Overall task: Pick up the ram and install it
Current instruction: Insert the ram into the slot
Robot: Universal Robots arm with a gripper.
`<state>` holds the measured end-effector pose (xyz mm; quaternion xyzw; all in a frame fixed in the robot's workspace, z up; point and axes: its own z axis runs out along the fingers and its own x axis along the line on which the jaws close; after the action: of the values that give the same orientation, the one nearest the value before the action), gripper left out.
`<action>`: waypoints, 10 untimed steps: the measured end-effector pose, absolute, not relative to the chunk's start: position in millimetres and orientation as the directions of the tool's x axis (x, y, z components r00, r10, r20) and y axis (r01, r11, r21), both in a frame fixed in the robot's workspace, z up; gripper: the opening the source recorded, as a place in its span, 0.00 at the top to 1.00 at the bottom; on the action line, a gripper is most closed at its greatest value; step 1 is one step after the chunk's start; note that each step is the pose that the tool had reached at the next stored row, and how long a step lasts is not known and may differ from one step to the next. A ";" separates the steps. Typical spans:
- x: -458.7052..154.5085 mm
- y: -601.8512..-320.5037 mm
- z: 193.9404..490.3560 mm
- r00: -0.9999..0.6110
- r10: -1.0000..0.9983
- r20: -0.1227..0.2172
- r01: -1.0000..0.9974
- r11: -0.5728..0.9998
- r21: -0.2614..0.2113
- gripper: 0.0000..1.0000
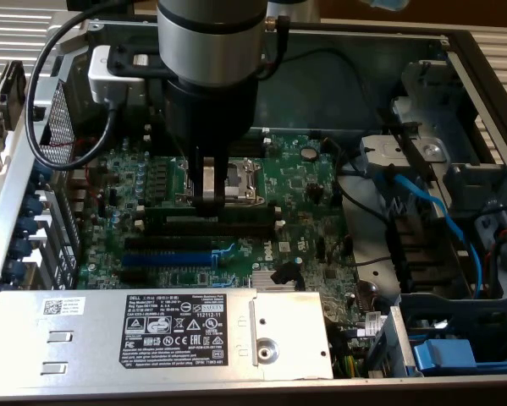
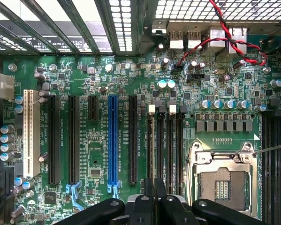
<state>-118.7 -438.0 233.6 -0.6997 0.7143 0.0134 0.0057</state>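
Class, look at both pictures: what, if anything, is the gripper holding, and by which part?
The gripper seems to pinch the memory stick at the middle of its upper long edge, the stick standing on edge at the memory slots.

Computer repair bench, opened PC case (image 1: 456, 59), motherboard (image 1: 295, 182)

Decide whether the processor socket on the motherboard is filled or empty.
Empty. The processor socket shows its bare contact grid inside its metal frame; no chip or cooler covers it.

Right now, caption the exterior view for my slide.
End effector holding the ram at the memory slots beside the CPU socket, open computer case.
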 end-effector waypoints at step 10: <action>-119.8 -437.9 233.5 -0.021 -0.999 -0.027 -1.000 0.021 0.011 0.88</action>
<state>-119.8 -437.9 233.5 -0.6997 0.7143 0.0135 0.0057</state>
